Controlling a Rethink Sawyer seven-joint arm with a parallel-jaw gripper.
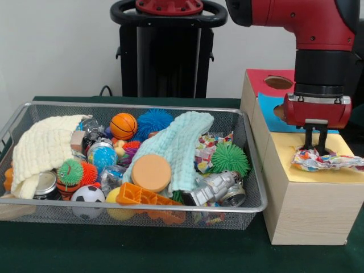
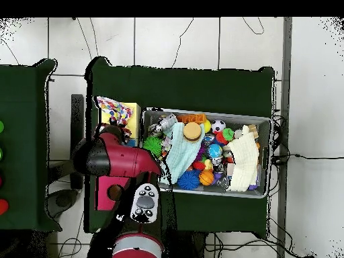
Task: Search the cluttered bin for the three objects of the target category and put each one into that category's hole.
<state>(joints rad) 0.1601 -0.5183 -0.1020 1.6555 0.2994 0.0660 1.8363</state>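
A crumpled colourful wrapper (image 1: pixel 325 160) lies on the yellow panel (image 1: pixel 284 147) of the wooden box, covering where its hole would be; the overhead view shows the wrapper (image 2: pixel 113 109) spread over that yellow panel (image 2: pixel 132 111). My gripper (image 1: pixel 316 149) is held still at a slant over it, jaws narrow, shut on the wrapper's upper edge. A similar colourful wrapper (image 1: pixel 207 149) sits in the mesh bin (image 1: pixel 255 200) beside a green spiky ball (image 1: pixel 230 158). In the overhead view the arm hides the gripper.
The box also has a blue panel (image 1: pixel 267 107) and a red panel with a hole (image 1: pixel 277 82). The bin (image 2: pixel 263 122) holds a cream cloth (image 1: pixel 42 151), a teal cloth (image 1: pixel 176 145), a basketball (image 1: pixel 123 125), an orange disc (image 1: pixel 151 172) and a silver toy robot (image 1: pixel 219 187).
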